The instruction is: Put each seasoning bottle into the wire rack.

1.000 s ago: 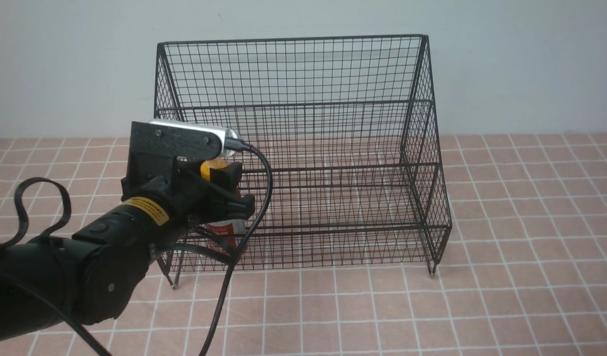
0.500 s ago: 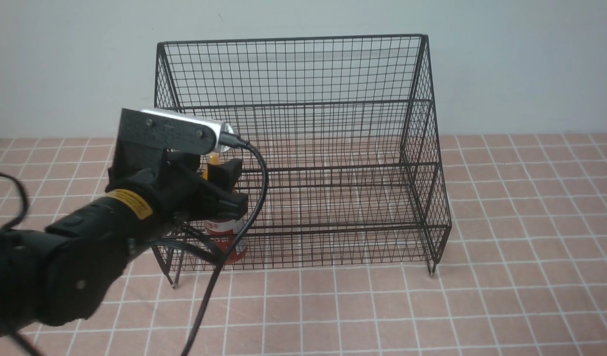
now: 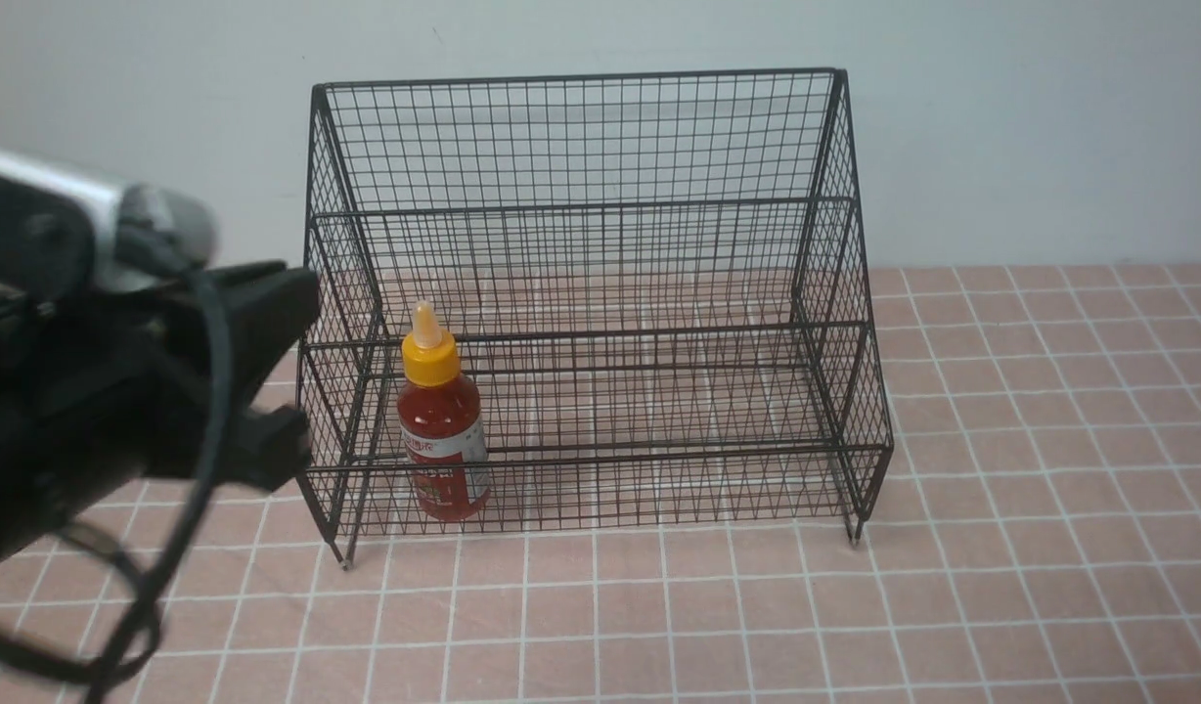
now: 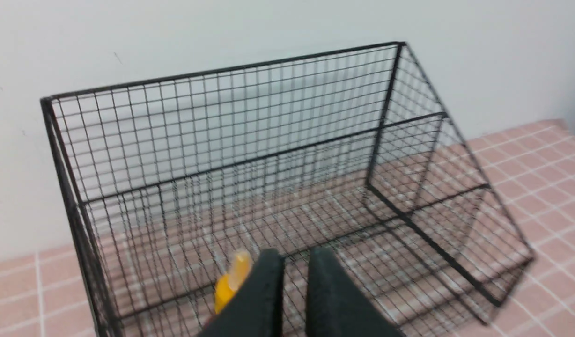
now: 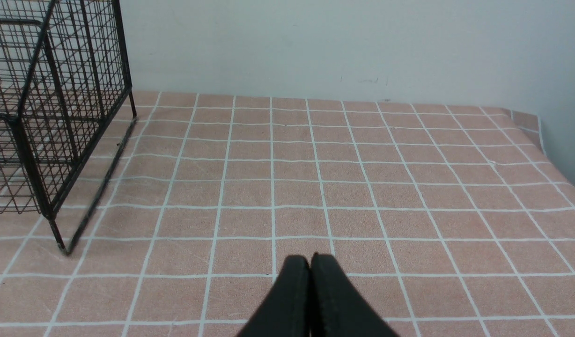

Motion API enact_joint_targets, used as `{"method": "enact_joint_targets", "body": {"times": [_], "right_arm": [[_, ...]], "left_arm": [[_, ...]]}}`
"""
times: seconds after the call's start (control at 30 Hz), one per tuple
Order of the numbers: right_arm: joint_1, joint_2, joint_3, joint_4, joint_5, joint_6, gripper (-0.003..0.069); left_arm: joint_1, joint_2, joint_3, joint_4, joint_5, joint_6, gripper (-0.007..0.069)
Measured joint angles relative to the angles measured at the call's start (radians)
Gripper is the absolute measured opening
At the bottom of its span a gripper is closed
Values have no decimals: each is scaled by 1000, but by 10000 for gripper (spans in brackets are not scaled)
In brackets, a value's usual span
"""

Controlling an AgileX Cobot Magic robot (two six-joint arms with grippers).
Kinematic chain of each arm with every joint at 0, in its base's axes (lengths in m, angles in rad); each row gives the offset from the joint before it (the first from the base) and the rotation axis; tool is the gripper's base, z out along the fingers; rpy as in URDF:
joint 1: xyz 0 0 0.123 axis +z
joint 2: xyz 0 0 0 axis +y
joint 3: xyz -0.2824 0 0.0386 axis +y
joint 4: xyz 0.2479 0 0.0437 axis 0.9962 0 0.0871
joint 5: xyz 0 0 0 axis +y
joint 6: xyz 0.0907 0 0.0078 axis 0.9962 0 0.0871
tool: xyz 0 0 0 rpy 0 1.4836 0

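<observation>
One seasoning bottle [image 3: 442, 430] stands upright inside the wire rack [image 3: 600, 137], on the lowest front tier near its left end, with the yellow cap and pale nozzle pointing up. Blurred in the front view, the left claw [image 4: 295, 255] hangs off the rack's left side, fingers slightly apart and gripping nothing. Over bare tiled desk [image 3: 1001, 587], the right claw [image 5: 310, 260] is pressed together, empty.

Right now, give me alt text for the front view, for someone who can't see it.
A small red sauce bottle with a yellow cap stands upright in the lowest tier of a black wire rack, near its left end. The robot's blurred left arm is at the left edge, outside the rack.
</observation>
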Motion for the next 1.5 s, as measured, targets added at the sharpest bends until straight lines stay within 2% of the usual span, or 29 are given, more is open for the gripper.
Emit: {"method": "enact_joint_targets", "body": {"times": [0.17,0.6,0.77,0.9,0.93,1.13,1.3,1.5], "right_arm": [[0,0,0,0,0,0,-15],[0,0,0,0,0,0,-15],[0,0,0,0,0,0,-15],[0,0,0,0,0,0,-15],[0,0,0,0,0,0,-15],[0,0,0,0,0,0,-15],[0,0,0,0,0,0,-15],[0,0,0,0,0,0,-15]], "left_arm": [[0,-135,1,-9,108,6,-7],[0,-344,1,-8,135,22,-7],[6,-420,43,40,148,24,-7],[82,-529,178,85,145,0,-7],[141,-605,269,97,142,-19,-7],[326,-769,540,118,140,-38,-7],[360,-774,659,127,141,-39,-7],[364,-774,668,143,197,-39,-7]]}}
